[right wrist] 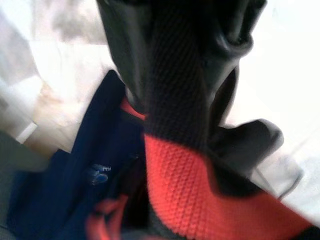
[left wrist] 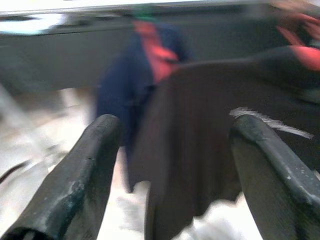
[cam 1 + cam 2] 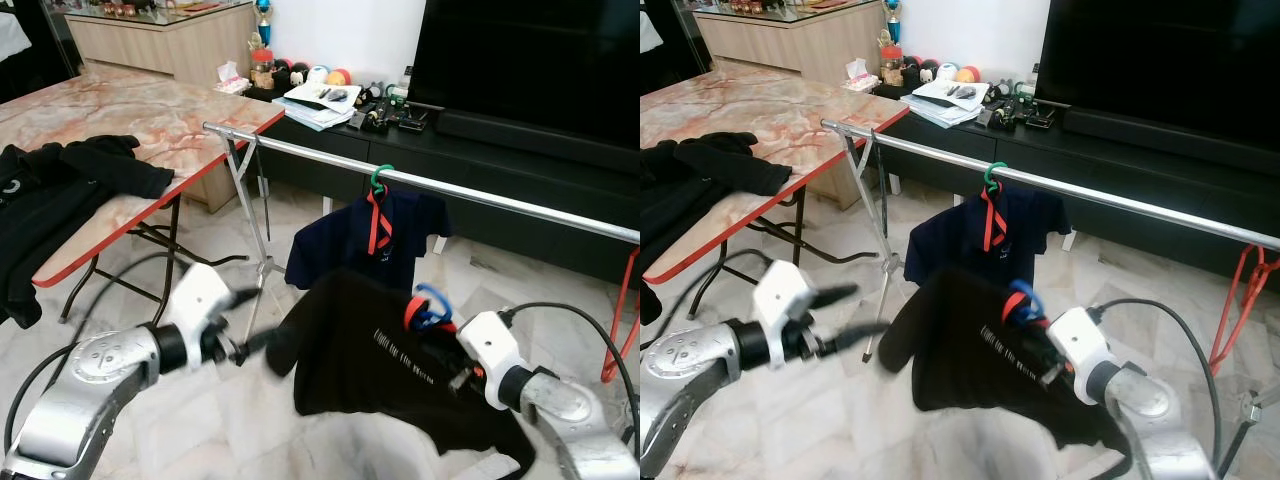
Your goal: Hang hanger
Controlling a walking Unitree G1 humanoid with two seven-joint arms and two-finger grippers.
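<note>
Your right gripper (image 3: 455,365) is clamped on a black shirt (image 3: 370,350) with a red collar, on a blue hanger (image 3: 430,305), near and below the silver rail (image 3: 450,187); your left gripper (image 2: 175,165) gapes wide, empty, just left of the shirt.

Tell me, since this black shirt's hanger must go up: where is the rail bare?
The rail is bare between the navy shirt and the red hanger, and between the dark thing hanging near its left end and that shirt. The right hand holds the black shirt below.
</note>
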